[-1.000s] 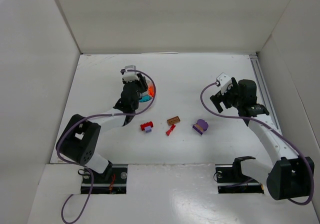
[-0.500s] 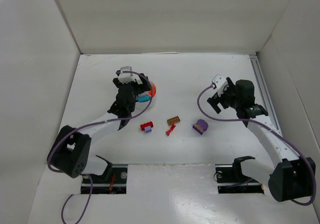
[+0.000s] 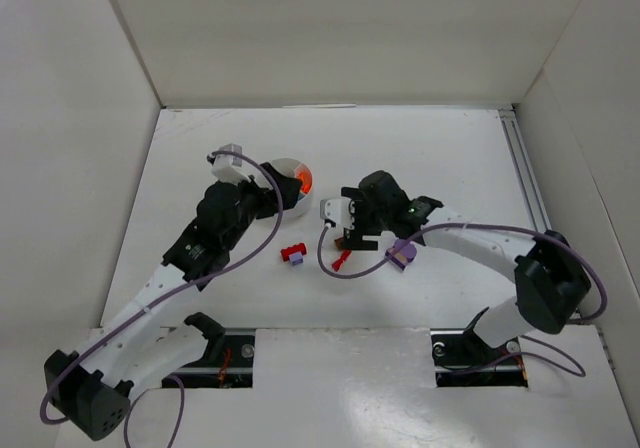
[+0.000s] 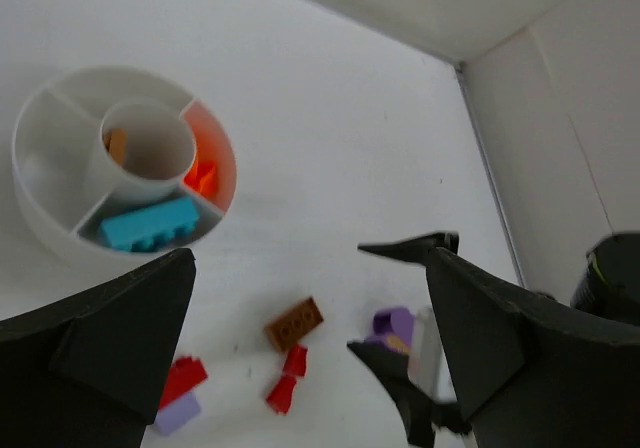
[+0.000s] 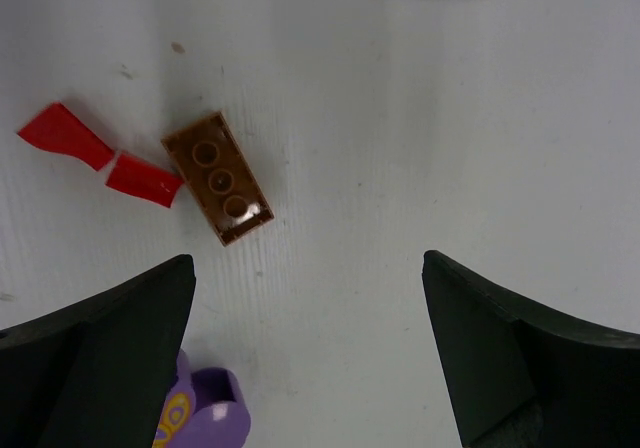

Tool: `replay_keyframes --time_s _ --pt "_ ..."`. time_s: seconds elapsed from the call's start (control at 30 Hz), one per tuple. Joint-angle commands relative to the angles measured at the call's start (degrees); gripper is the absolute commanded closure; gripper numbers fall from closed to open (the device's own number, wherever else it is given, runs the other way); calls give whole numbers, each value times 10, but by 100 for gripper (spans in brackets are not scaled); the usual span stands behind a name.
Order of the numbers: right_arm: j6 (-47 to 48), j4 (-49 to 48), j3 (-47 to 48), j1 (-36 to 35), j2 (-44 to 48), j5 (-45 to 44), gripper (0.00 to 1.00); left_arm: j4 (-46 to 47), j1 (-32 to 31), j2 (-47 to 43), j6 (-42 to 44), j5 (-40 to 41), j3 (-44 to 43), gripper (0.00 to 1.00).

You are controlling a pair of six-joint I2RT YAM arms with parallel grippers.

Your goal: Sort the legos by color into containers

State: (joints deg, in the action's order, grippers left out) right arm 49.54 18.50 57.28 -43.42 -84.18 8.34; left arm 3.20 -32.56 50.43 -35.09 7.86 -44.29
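The white divided dish holds a teal brick, orange pieces and a small tan piece in its centre cup. My left gripper is open and empty, just near-left of the dish. My right gripper hangs open over the brown brick, which lies up and left of the gap between its fingers. Loose on the table are two red pieces, a red brick on a lilac one and a purple piece.
White walls enclose the table at the back and both sides. A rail runs along the right edge. The right arm's purple cable loops low beside the red pieces. Both arm bases sit at the near edge.
My left gripper opened and drew back from over the dish toward the near left. The right arm swung left across the table to above the brown brick, still open.
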Motion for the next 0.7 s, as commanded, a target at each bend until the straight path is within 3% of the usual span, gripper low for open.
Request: replay_keyframes --time_s 0.0,0.27,0.67 --pt "55 57 41 17 -40 -46 0 -115 -7 -48 -77 -35 39 1" --pt "97 95 64 27 -132 -20 3 -252 -7 -120 -107 -4 51 1" --pt "108 68 98 27 -189 27 5 -253 -7 -109 -96 7 51 1"
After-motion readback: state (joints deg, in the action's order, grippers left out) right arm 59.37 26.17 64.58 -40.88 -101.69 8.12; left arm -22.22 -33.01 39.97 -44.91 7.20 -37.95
